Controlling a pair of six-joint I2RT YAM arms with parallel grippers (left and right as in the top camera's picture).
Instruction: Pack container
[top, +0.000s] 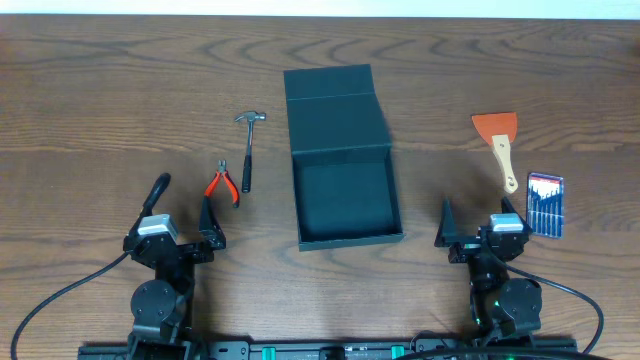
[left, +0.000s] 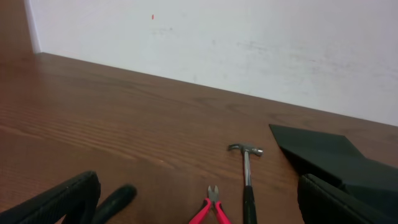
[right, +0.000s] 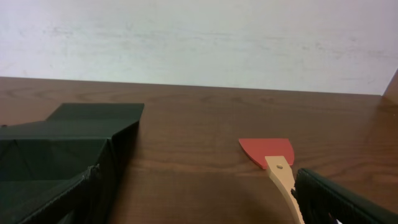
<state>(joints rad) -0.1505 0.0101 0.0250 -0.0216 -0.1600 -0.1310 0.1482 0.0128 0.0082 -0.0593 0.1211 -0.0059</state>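
Observation:
The container (top: 345, 195) is a dark teal-grey box standing open at the table's middle, its flap lid (top: 333, 105) laid back on the far side and its inside bare. My left gripper (top: 183, 210) rests open near the front left, nothing between its fingers. In the left wrist view, red-handled pliers (left: 211, 208) and a hammer (left: 247, 180) lie just ahead of it, with the container (left: 329, 155) to the right. My right gripper (top: 478, 220) stands open at the front right, holding nothing. The right wrist view shows the container (right: 68, 143) on the left.
The hammer (top: 248, 150) and pliers (top: 222, 184) lie left of the box. A scraper (top: 500, 145) with an orange-red blade and wooden handle lies to its right, also seen as the scraper (right: 267, 151). A pack of screwdrivers (top: 545, 204) sits beside the right arm.

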